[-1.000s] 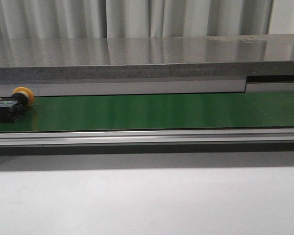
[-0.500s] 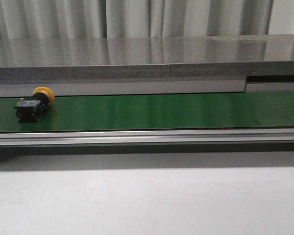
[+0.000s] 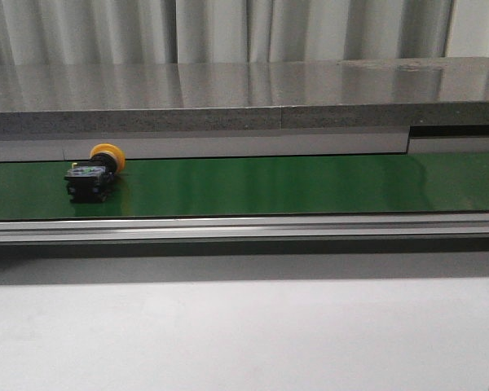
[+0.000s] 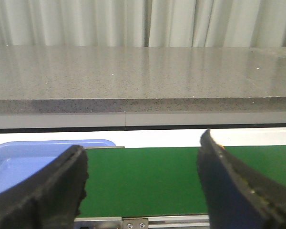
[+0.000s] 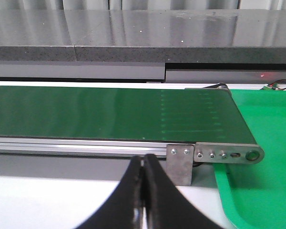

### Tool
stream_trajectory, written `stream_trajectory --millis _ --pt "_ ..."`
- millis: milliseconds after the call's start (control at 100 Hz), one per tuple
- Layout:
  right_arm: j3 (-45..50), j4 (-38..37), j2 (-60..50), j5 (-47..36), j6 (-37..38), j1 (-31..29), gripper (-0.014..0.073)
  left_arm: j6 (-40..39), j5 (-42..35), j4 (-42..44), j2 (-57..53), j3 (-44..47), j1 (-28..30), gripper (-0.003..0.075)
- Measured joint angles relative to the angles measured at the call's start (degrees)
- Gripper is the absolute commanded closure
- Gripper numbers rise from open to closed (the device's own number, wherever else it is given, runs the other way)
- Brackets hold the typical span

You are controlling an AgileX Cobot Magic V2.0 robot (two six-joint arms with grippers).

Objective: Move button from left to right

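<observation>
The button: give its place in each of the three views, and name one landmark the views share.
Front view: the button lies on the green conveyor belt, far left, yellow head toward the grey ledge.
Left wrist view: mostly hidden behind the right-hand finger, a bit of its yellow head showing at the belt's far edge.
Right wrist view: not in it.
Shared landmark: the green conveyor belt, also seen at and, running below the grey ledge.

An industrial test or factory-style workstation, not a home. A long green conveyor belt (image 3: 293,186) runs across the scene in an aluminium frame (image 3: 244,228), its end roller and bolted bracket (image 5: 181,160) visible. Behind it sits a grey speckled stone-like counter (image 3: 228,98), backed by pale pleated curtains (image 3: 228,31). A blue plastic bin (image 4: 24,160) sits at one belt end, a green tray (image 5: 257,152) at the other.
</observation>
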Motion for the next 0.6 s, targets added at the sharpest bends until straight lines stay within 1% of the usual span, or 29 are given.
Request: stream_trajectory --millis 100,220,290,600 --pt "0.0 0.0 0.0 0.0 0.0 0.0 0.0662 0.0 0.4 0.0 0.0 0.0 0.0 0.0476" --pt "0.0 0.0 0.0 0.0 0.0 0.0 0.0662 0.0 0.7 0.0 0.0 0.0 0.0 0.0654" --pt "0.0 0.0 0.0 0.0 0.0 0.0 0.0662 0.0 0.9 0.0 0.0 0.0 0.0 0.0741" --pt "0.0 0.0 0.0 0.0 0.0 0.0 0.0662 0.1 1.2 0.0 0.0 0.0 0.0 0.0741"
